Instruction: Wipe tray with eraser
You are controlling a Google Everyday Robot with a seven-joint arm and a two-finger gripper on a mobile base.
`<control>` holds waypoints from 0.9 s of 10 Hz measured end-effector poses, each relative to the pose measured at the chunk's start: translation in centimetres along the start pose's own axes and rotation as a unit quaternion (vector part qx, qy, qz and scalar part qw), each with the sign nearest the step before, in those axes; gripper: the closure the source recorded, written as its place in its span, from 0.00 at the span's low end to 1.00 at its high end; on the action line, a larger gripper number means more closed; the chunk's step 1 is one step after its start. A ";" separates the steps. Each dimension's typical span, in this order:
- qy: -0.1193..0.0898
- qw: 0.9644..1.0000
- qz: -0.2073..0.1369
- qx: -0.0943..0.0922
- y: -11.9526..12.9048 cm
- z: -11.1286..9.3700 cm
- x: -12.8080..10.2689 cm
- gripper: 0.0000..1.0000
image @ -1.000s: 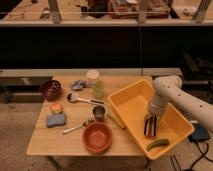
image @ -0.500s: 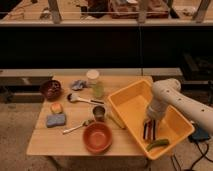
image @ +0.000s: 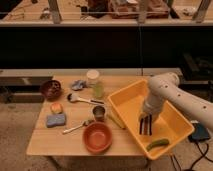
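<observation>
One step looks done, the grasp: the gripper (image: 145, 120), jaws part open around the eraser, hangs over the tray's floor, so next comes wiping.

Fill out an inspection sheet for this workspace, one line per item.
Surface: wooden table.
Job's things: yellow tray on the table's right end; striped eraser in the gripper.
Clutter: green piece in the tray; orange bowl, blue-grey sponge, spoons, metal cup, jar, dark bowl.
Grippers: gripper over the tray's floor, holding the eraser.
Cables: dark cable on the floor at right.
Surroundings: dark counter behind.
</observation>
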 end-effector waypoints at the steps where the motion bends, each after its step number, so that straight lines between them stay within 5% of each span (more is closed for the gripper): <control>1: 0.003 1.000 -0.004 0.003 -0.1 -0.1 0.2 0.56; 5: 0.011 0.999 -0.025 0.026 -5.1 -1.7 2.2 0.56; 9: 0.000 0.998 -0.028 0.053 -5.1 -2.0 4.0 0.56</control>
